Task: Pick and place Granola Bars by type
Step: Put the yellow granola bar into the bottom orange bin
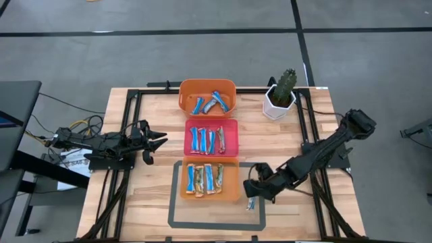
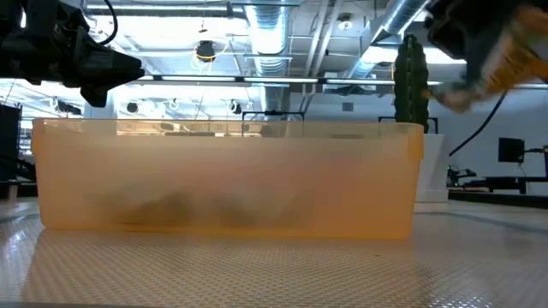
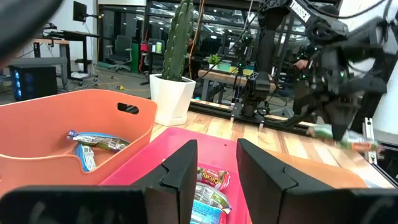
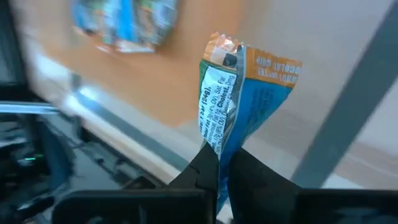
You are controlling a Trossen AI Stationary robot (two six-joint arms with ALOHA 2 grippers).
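A wooden worktop (image 1: 148, 202) fills the middle of the frame. Toward its upper right a green cactus (image 1: 286, 82) stands upright in a white pot (image 1: 277, 104). Grey tape (image 1: 216, 223) outlines a rectangle near the bottom edge.

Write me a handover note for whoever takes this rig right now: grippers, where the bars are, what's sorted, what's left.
Right gripper: shut on a blue-and-orange granola bar, held near the front orange tray's right side.
Left gripper: empty, fingers apart, waiting at the table's left, pointed toward the pink tray.
Bars: a few in the back orange tray, about four in the pink tray, about four in the front orange tray.
Done: most bars sit in trays; no loose bars visible on the table.
Left: place the held bar in its matching tray. I can't confirm from here that every tray is sorted by type.
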